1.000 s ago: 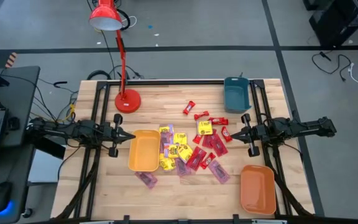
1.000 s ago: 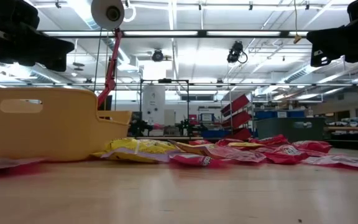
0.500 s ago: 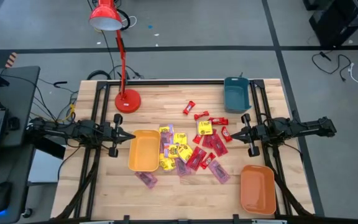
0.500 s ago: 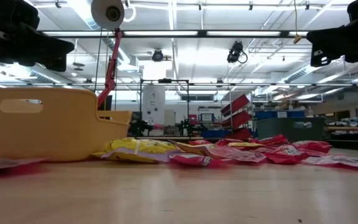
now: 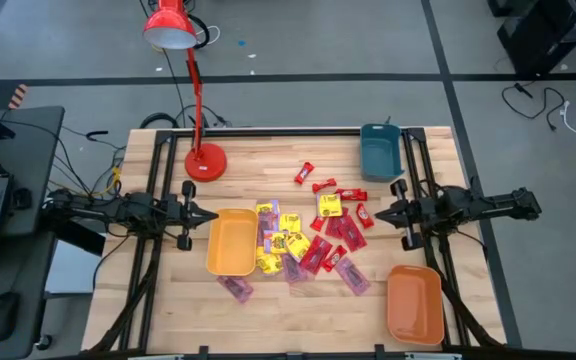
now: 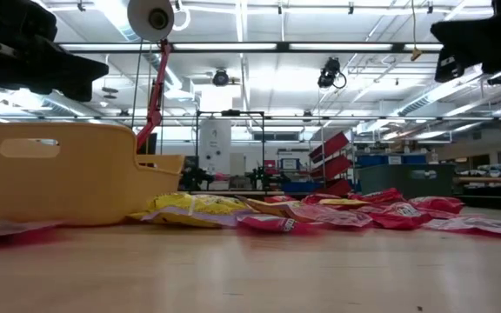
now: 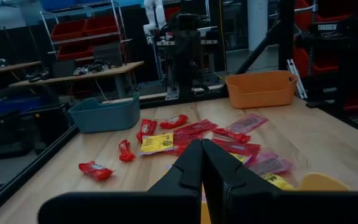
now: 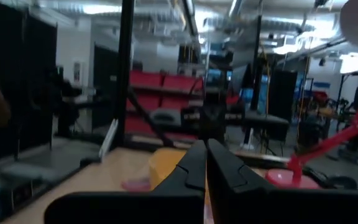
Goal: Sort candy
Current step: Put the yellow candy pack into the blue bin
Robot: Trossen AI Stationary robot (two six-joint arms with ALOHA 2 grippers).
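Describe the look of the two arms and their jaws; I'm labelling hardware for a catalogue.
Both arms are matte black, slim and jointed. The left gripper and right gripper taper to a pointed tip. In the wrist views each shows two flat black fingers narrowing like a wedge. Black cables trail behind the left arm. No markings are legible.

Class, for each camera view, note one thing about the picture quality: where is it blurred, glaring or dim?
Low view: ceiling lights glare white; the yellow tray and near tabletop are soft. Right wrist view: dim and blurred, the red lamp smeared. Left wrist view: sharp on the candy, its own fingers dark. High view: evenly lit, little shadow.
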